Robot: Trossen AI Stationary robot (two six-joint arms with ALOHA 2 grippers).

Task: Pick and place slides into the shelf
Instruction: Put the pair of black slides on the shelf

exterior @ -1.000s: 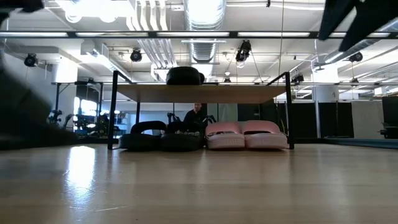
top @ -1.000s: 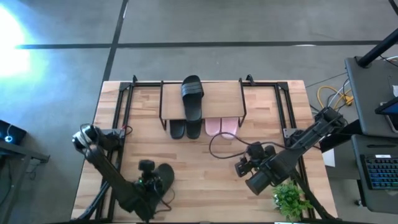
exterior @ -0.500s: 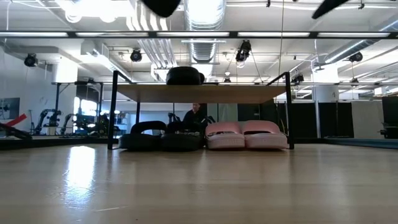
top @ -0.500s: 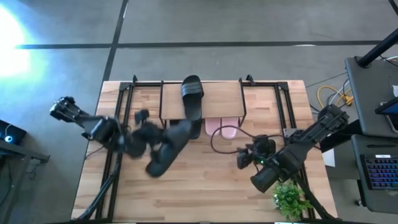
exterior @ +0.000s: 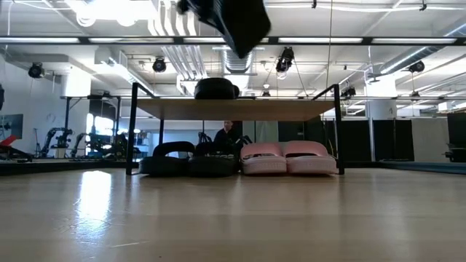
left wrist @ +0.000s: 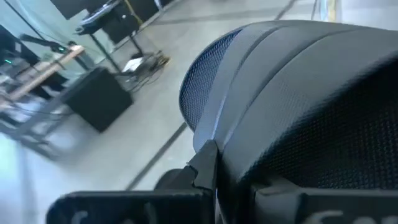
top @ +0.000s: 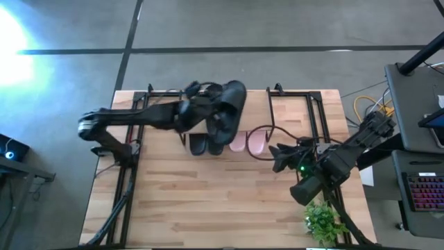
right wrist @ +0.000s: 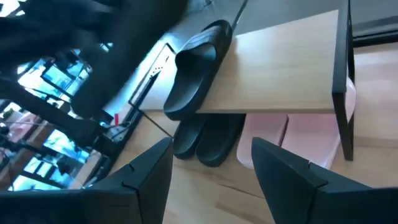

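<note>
The left arm reaches from the worktop's left edge across to the shelf [top: 250, 104], stretched out nearly level above it. Its tool, the left tool [top: 208, 107], is clamped on a black slide [top: 232, 97] and holds it in the air over the shelf's top board; in the low view this held slide hangs high above the shelf, tilted, at the top of the picture. The left wrist view is filled with the slide's dark textured strap, pressed close against the tool's fingers.

A second black slide [right wrist: 196, 68] lies on the top board, toward its left half. Under the board, on the worktop [top: 208, 201], two black slides [exterior: 189, 160] sit side by side at the left and two pink slides [exterior: 284, 159] side by side at the right, all four heels facing the front.

The right arm waits at the worktop's right side, bent and angled inward, with the right tool [top: 277, 154] held low near the shelf's right front leg, its fingers [right wrist: 283, 171] partly open and holding nothing. A small green plant [top: 322, 222] stands at the front right corner.
</note>
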